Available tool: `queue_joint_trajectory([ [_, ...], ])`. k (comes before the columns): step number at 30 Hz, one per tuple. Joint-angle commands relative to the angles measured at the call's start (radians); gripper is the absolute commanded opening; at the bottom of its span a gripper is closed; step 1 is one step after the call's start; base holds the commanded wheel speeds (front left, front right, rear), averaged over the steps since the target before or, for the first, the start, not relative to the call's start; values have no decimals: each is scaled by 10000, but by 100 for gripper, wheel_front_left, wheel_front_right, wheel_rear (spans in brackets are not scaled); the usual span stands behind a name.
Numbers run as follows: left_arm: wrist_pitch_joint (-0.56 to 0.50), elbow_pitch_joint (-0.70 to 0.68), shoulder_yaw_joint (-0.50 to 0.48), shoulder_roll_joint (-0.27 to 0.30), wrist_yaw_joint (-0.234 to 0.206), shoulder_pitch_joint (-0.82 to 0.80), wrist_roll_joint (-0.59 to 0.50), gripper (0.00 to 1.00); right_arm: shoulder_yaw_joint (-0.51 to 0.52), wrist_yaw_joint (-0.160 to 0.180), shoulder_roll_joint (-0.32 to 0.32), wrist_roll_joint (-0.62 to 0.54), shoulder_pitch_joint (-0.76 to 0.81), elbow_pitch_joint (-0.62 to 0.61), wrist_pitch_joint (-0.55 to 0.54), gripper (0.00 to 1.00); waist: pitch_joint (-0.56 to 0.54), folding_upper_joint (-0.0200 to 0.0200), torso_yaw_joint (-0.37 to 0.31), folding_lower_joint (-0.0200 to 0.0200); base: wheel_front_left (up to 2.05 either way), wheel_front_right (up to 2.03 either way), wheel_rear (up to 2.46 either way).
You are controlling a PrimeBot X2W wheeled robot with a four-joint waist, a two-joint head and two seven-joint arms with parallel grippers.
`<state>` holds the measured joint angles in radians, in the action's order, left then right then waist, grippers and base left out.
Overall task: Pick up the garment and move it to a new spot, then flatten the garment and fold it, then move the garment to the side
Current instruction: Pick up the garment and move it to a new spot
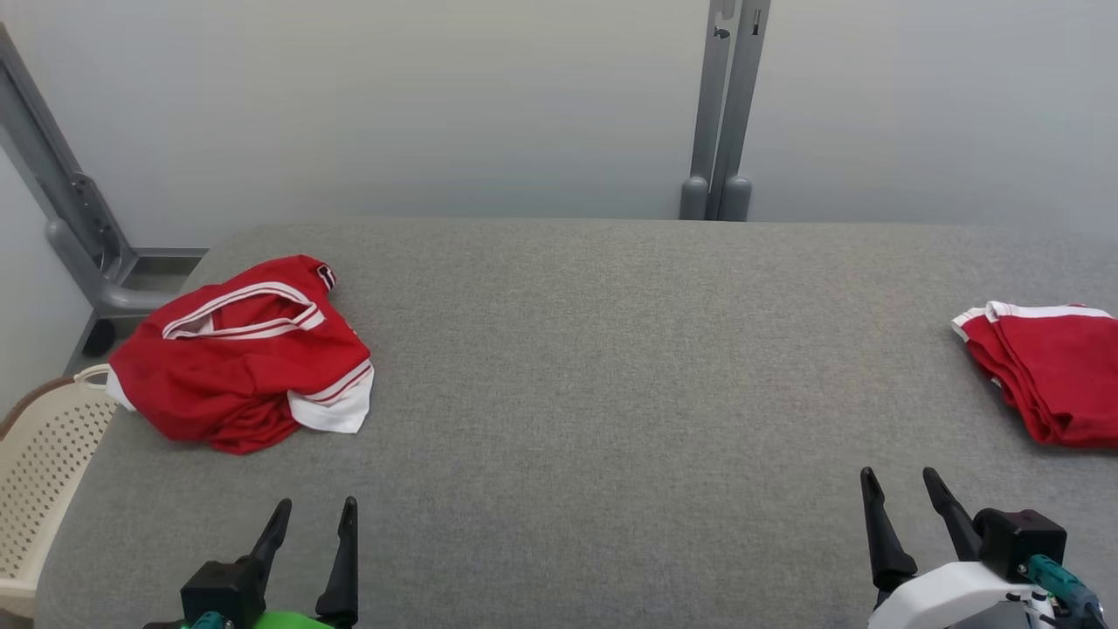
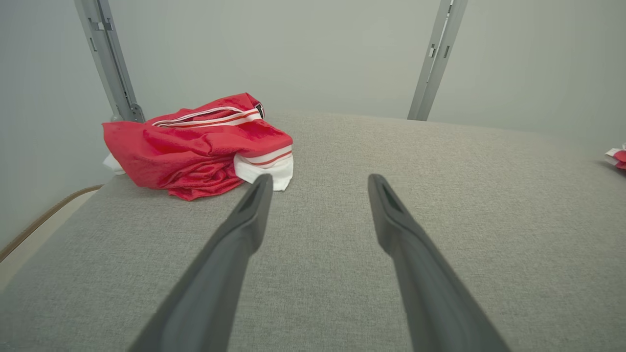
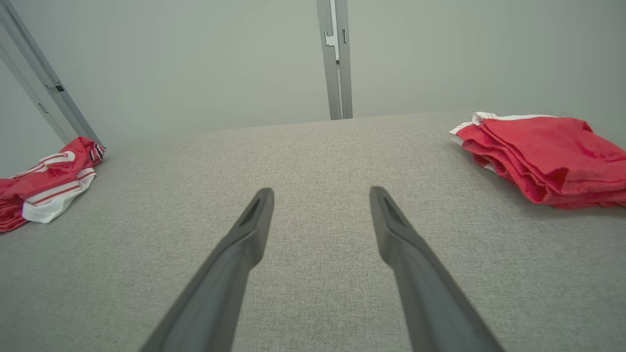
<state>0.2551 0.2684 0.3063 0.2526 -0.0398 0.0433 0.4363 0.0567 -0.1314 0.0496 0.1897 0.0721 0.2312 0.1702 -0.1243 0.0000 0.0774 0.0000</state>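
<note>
Head view shows us the garment [image 1: 240, 358] crumpled at the far left of the tabletop [image 1: 611, 393], beside the basket [image 1: 44, 472]. Its long axis runs roughly left to right, and a white-trimmed corner points toward the centre. Our left tool [image 1: 316, 502] hangs on the near side of it, fingers spread and empty. Our right tool [image 1: 898, 473], also spread, is near a folded red pile [image 1: 1044, 371].

Left hand [image 1: 316, 514] low at left, fingers spread, empty. Right hand [image 1: 900, 482] low at right, likewise spread, empty.
</note>
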Motion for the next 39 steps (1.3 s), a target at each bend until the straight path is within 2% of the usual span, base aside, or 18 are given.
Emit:
queue_joint_trajectory([
  [1,-43,7,-18,97,-38,-134,48,100,-29,15,22,78,20,9,93,100,16,0,134,0,0,0,0],
  [8,-131,-4,-16,218,-84,-149,68,100,-298,15,21,255,18,87,206,100,36,0,838,0,0,0,0],
  [17,-373,-304,-146,542,-317,118,112,100,-692,15,24,386,-62,262,406,100,83,0,2230,0,0,0,0],
  [24,-409,-548,-318,769,-419,324,205,100,-961,15,22,502,-155,354,478,100,110,0,2880,0,0,0,0],
  [31,-498,-865,-376,834,-605,523,282,100,-1292,15,25,553,-257,435,531,100,139,0,3330,0,0,0,0],
  [39,-542,-1147,-601,645,-820,657,591,100,-1361,15,25,462,-207,365,485,100,181,0,3438,0,0,0,0],
])
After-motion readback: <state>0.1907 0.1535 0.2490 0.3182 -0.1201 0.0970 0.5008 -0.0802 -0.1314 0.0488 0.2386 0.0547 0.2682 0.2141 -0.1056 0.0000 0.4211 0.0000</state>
